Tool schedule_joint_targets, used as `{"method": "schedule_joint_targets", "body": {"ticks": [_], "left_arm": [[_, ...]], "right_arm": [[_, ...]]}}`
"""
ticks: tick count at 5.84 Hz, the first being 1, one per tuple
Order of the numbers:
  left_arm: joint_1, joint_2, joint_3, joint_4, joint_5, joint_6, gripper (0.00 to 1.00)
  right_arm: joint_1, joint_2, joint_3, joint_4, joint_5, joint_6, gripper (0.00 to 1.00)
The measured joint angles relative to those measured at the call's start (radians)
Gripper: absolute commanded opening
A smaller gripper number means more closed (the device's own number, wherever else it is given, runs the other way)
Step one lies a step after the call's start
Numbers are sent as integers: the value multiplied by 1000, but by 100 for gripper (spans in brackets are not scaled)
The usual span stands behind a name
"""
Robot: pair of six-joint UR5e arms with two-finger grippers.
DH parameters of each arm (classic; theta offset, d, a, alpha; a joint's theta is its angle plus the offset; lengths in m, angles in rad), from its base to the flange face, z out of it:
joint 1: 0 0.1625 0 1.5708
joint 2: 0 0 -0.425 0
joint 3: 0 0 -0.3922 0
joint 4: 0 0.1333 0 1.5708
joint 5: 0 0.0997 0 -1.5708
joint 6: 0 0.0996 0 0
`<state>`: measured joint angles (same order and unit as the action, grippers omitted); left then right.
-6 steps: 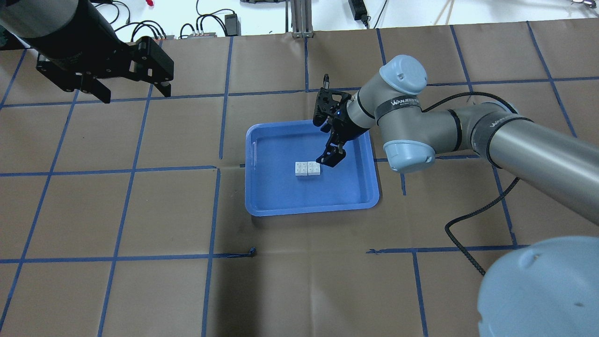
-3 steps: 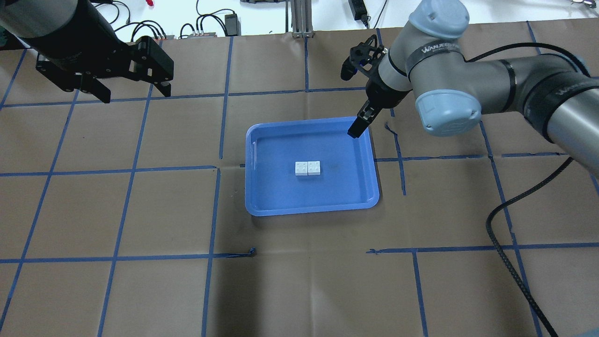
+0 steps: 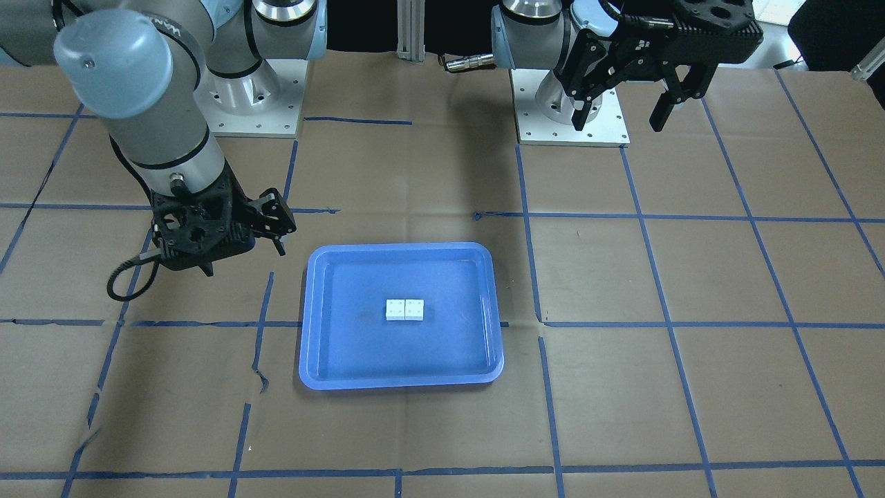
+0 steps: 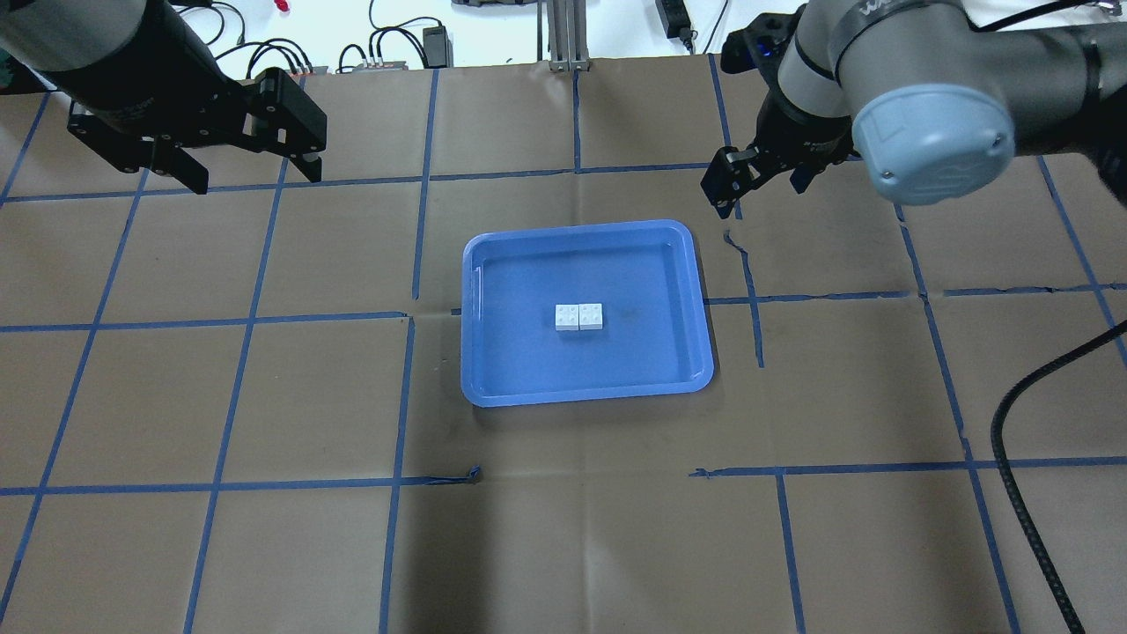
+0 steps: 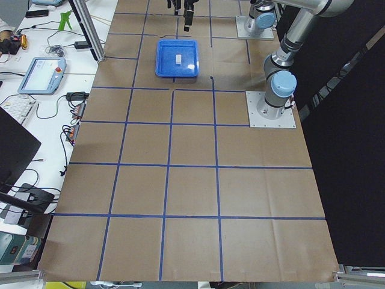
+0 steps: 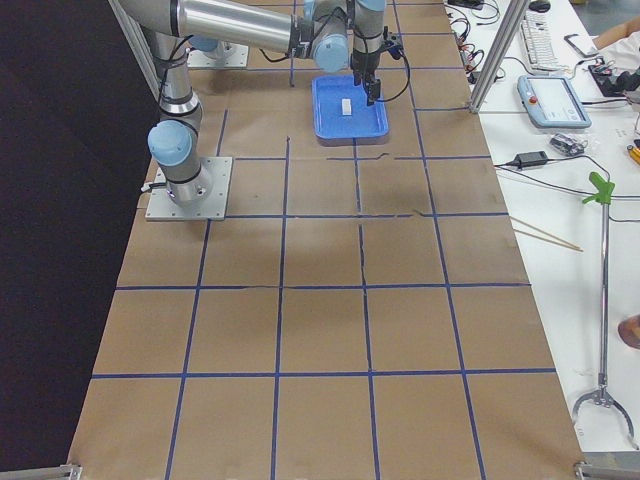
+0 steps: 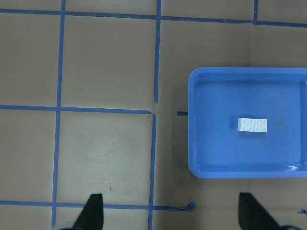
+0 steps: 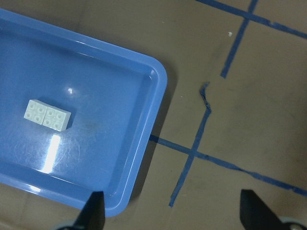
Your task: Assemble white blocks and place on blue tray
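**Desk:** What sits nearest the robot in the overhead view?

**Photographer:** The brown paper-covered table (image 4: 563,546), ruled into squares by blue tape lines (image 4: 220,484). On it, at centre, is the large, shallow, glossy blue plastic tray (image 4: 528,361) with rounded corners and a raised rim.

**Desk:** And the bricks?

**Photographer:** The two small white square plastic bricks (image 4: 579,317) lie flat near the middle of the tray floor. They touch side by side, studs up. Nothing touches them.

**Desk:** Where are the arms?

**Photographer:** The right gripper (image 4: 759,189), black and two-fingered, hangs above the paper beyond the tray's far right corner, outside the rim. Its jaws are spread. The right wrist-mounted camera shows both fingertips wide apart, with the tray corner and the bricks below.

**Desk:** And the other?

**Photographer:** The left gripper (image 4: 255,176) is farther back and well off to the left, well apart from the tray, its jaws likewise wide apart. Its wrist-mounted camera looks down on taped paper with the tray at right.

**Desk:** Anything behind?

**Photographer:** Black cables (image 4: 387,44) lie on a white surface past the table's far edge.
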<state>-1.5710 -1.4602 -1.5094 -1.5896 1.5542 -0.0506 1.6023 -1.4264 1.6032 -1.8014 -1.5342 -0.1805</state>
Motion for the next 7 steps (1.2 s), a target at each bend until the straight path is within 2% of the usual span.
{"method": "schedule_joint_targets", "body": {"ticks": [1,3,4,7], "left_arm": [[0,0,0,1,-1,0,99],[0,0,0,4,-2,0,99],[0,0,0,5,-2,0,99],[2,1,-1,8,-2,0,99]], "right_arm": [[-12,-9,-75,111,-17,110,100],[-40,-29,-224,371,-21,214,100],[-45,-38,-252,443,-15,238,100],[-46,-42,-233,465,-10,265,100]]}}
